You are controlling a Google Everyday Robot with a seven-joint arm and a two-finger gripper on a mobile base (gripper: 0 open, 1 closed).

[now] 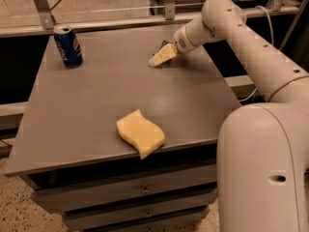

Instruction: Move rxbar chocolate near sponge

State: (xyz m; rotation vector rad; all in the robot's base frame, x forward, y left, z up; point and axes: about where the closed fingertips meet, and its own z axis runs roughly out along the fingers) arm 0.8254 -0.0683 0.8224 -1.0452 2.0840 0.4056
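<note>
Regrettably, we cannot find the rxbar chocolate on any bare part of the table. If it is present, we judge it lies hidden beneath or behind the gripper in the upper middle of the frame, where only a thin dark sliver shows at the gripper's upper edge. We cannot confirm that this sliver is the bar.

We judge such a bar to be light, flat and low to the surface. Its wrapper is likely slick and its body gives a little, so it may slide rather than lift. The sound hold would be across its narrow width near the middle, pressed down close to the tabletop.

The jaws stand well open and are closing, but we cannot tell whether they hold or touch anything. The gripper tip sits low, at or just above the table surface.

The sponge lies flat near the front edge, lower centre of the frame, well apart from the gripper. A blue Pepsi can stands upright at the upper left. The arm reaches in from the right.
</note>
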